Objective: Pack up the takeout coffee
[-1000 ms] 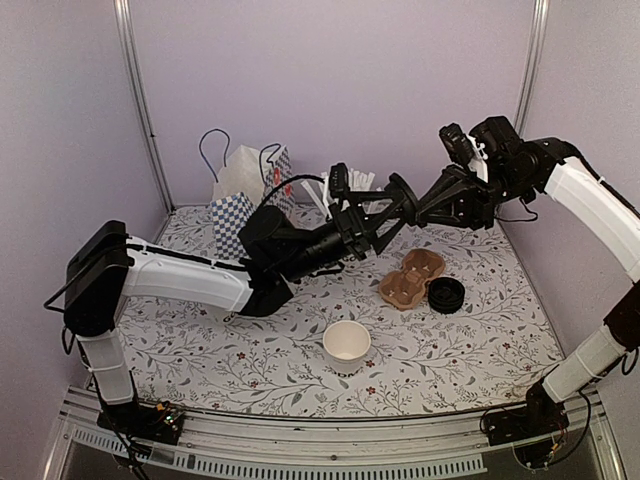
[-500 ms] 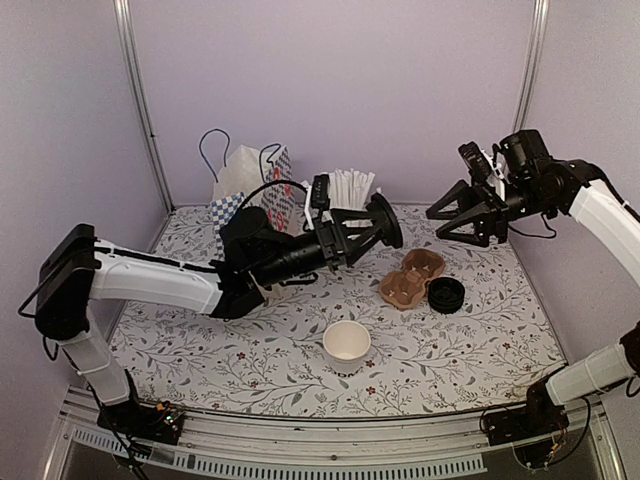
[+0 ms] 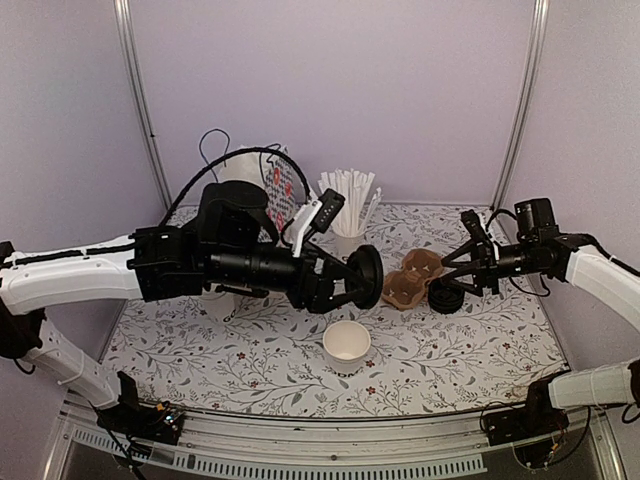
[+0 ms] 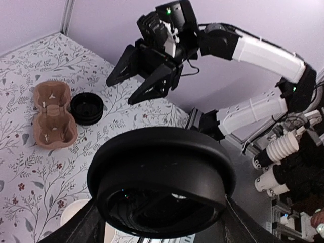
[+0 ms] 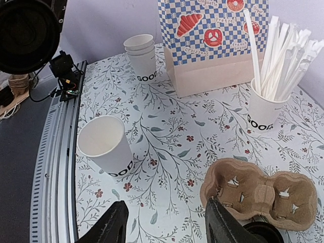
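The white cup (image 3: 347, 346) is standing open on the table (image 3: 480, 350), near the front, with no lid on it yet. The left gripper (image 3: 352, 282) is holding the black lid (image 4: 159, 177) up in the air near the cup, with its fingers spread wide around the lid's edge. The right gripper (image 3: 470, 266) is hanging open with nothing in it, just beside the pile of spare lids (image 3: 446, 296) and the brown cup tray (image 3: 410, 280). So I think the packing is only beginning. The lid is waiting to go on, and the cup is probably going into the tray or the paper bag (image 5: 212, 45) after that.
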Tool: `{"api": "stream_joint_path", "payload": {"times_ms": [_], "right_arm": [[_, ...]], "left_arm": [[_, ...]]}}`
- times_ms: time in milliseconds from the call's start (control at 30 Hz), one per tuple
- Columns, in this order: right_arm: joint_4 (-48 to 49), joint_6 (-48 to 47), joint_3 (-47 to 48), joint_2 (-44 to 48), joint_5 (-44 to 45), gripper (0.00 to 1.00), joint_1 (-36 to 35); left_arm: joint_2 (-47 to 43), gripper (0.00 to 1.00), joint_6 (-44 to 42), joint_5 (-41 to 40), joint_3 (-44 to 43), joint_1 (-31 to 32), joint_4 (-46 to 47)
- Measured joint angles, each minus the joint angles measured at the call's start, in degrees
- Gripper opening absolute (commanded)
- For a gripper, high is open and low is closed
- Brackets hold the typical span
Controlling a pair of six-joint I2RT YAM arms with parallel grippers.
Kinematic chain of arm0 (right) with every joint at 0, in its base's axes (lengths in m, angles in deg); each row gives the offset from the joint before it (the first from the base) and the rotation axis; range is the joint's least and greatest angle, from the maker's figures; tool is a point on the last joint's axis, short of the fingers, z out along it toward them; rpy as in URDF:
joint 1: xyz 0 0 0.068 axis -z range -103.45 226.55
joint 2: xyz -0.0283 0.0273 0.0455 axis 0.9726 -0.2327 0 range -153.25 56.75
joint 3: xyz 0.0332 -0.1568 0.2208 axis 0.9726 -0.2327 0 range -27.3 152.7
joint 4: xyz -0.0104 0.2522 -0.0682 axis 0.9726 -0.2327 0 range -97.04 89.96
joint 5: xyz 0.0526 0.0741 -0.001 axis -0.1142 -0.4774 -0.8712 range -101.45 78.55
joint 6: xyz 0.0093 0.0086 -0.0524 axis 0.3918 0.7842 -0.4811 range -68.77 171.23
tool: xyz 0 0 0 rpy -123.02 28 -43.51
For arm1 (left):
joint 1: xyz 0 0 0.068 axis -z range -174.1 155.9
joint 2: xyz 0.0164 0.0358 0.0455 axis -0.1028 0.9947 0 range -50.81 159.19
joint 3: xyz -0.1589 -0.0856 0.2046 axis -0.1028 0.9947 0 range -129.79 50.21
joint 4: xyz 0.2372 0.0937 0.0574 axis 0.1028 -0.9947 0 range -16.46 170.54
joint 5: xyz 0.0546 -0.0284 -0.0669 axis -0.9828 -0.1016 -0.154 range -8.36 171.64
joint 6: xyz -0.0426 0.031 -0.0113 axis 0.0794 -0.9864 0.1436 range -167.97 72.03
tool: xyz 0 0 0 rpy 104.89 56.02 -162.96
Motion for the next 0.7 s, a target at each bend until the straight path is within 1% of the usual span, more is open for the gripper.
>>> {"api": "stream_joint_path", "payload": {"times_ms": [167, 300, 467, 567, 700], "right_arm": [[4.4, 0.9, -1.9, 0.0, 1.9, 0.56, 0.0], [6.9, 1.1, -2.5, 0.0, 2.2, 0.58, 0.0], [7.8, 1.0, -4.5, 0.2, 2.5, 0.60, 0.0], [7.8, 0.7, -5.4, 0.5, 2.5, 0.61, 0.0], [7.8, 0.0, -5.6, 1.1, 2.4, 0.61, 0.0]], "left_arm": [[0.4, 0.67, -5.6, -2.6, -4.3, 1.9, -15.6], [3.8, 0.66, -9.2, -6.3, -12.8, 3.0, -27.4], [14.3, 0.63, -12.0, -9.9, -25.5, 4.6, -40.9], [21.8, 0.62, -13.1, -13.0, -30.2, 5.8, -48.4], [30.1, 0.61, -14.3, -16.4, -33.6, 6.9, -56.4]]}}
